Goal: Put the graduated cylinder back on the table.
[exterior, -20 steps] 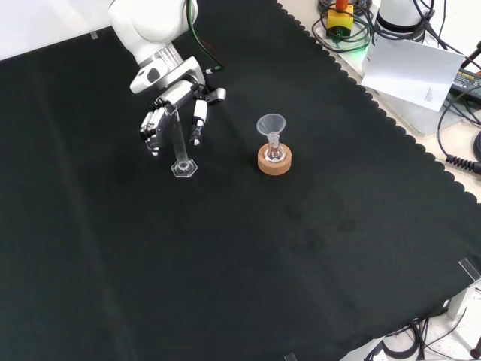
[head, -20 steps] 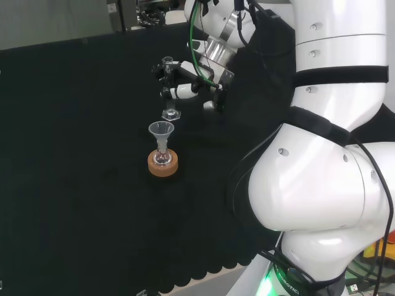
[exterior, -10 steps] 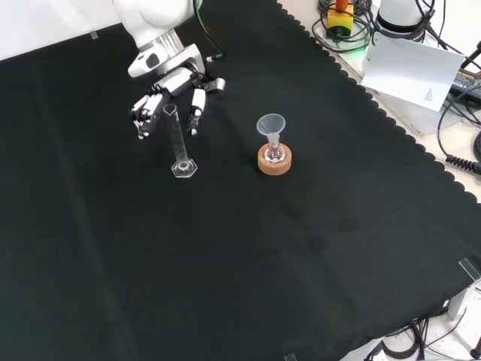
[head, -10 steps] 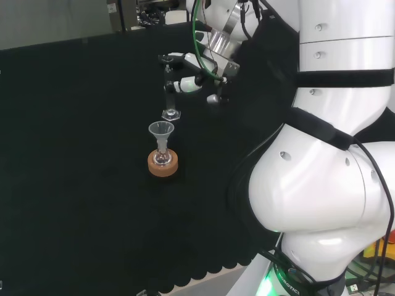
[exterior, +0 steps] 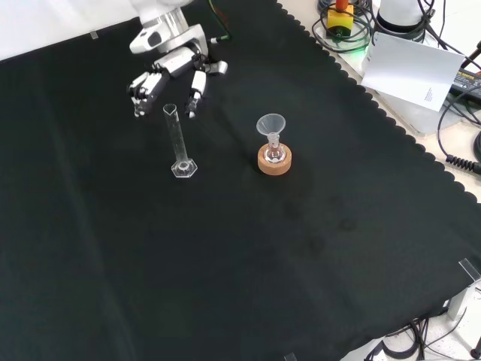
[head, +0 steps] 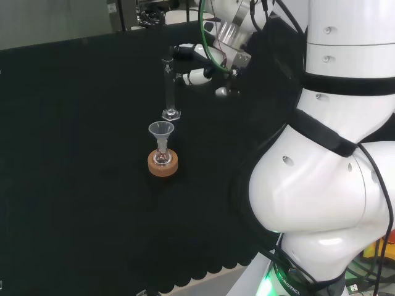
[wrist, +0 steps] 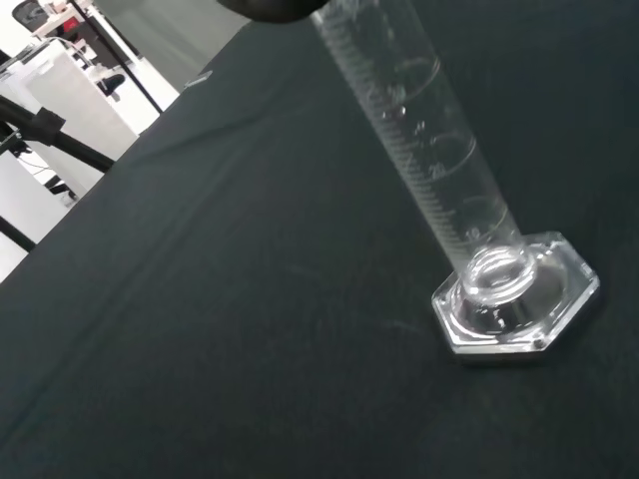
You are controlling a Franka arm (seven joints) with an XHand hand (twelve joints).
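A clear graduated cylinder stands upright on its hexagonal foot on the black cloth, seen in the head view as a thin tube. The wrist view looks along the graduated cylinder to its foot flat on the cloth. The hand hangs above and beyond the cylinder's top in the front view, fingers spread and apart from the glass. In the head view the hand is just right of the cylinder's rim, open and holding nothing.
A small flask with a clear funnel sits in a cork ring stand right of the cylinder in the front view; in the head view the cork ring stand lies nearer than the cylinder. The arm's white links rise at the head view's right.
The hand has let go of the cylinder, opened and risen up and away from it. The cylinder stays standing in the same spot on the cloth.
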